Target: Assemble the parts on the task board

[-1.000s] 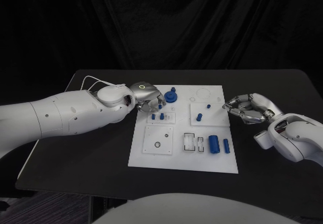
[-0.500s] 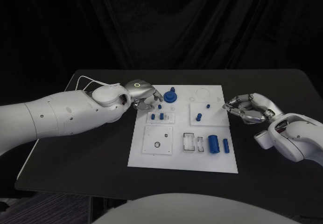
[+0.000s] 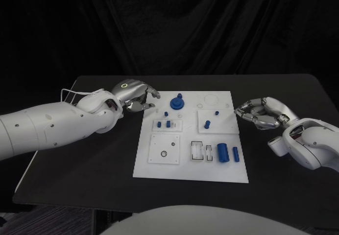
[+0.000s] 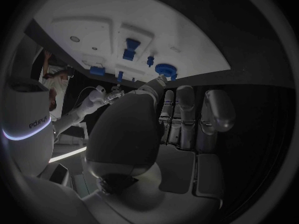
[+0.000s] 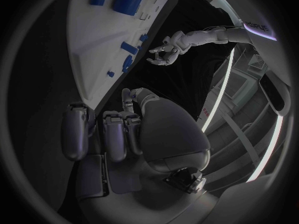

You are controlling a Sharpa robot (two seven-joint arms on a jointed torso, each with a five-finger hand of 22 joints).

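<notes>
The white task board [image 3: 161, 166] lies mid-table, and the left wrist view shows it too [image 4: 93, 22]. At its far end a round blue part [image 3: 177, 103] stands with several small blue pegs [image 3: 166, 123] nearby. Two more pegs [image 3: 207, 124] stand in the plate to the right. A thick blue cylinder [image 3: 223, 152] and a slimmer one [image 3: 235, 154] lie nearer me. My left hand [image 3: 137, 97] hovers at the board's far left corner, fingers loosely apart and holding nothing. My right hand [image 3: 260, 112] hangs beside the board's right edge, fingers curled in with nothing in them.
A thin white cable [image 3: 70, 91] loops over my left wrist. Black table [image 3: 84, 161] lies bare on both sides of the board. In the right wrist view my left hand [image 5: 163, 52] shows beyond the board [image 5: 99, 50].
My left hand has drawn back to the left, away from the round blue part. The right hand has stayed where it was.
</notes>
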